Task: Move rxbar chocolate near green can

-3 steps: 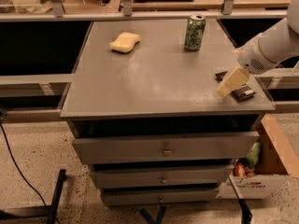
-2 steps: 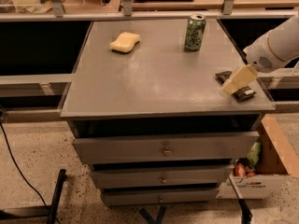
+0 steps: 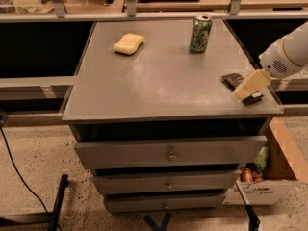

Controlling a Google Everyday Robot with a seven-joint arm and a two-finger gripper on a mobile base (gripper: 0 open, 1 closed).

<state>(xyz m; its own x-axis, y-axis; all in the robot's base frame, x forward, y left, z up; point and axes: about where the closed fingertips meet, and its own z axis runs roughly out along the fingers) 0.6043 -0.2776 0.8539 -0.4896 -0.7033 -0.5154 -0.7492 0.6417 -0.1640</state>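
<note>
You are looking at the gripper (image 3: 244, 90) hanging over the near right corner of the grey cabinet top (image 3: 163, 81), with the white arm (image 3: 288, 56) reaching in from the right edge of the scene. Its pale cream tip is slanting down and to the left, and it is lying right across the rxbar chocolate (image 3: 232, 79). You cannot tell how its grip is standing, but it is not holding the bar at all.

The bar is lying flat on the top, close to the right edge. One dark end is showing on the far-left side of the gripper and the other end is peeking out on its near-right side; the middle is hidden.

The green can (image 3: 200, 33) is standing upright toward the far side of the top, right of centre, well apart from the bar. A yellow sponge (image 3: 128, 43) is resting on the far left part of the top, away from both.

Below the top, the upper drawer (image 3: 168, 152) is sitting slightly pulled out. On the floor to the right, an open cardboard box (image 3: 283, 163) is standing just beside the cabinet.
</note>
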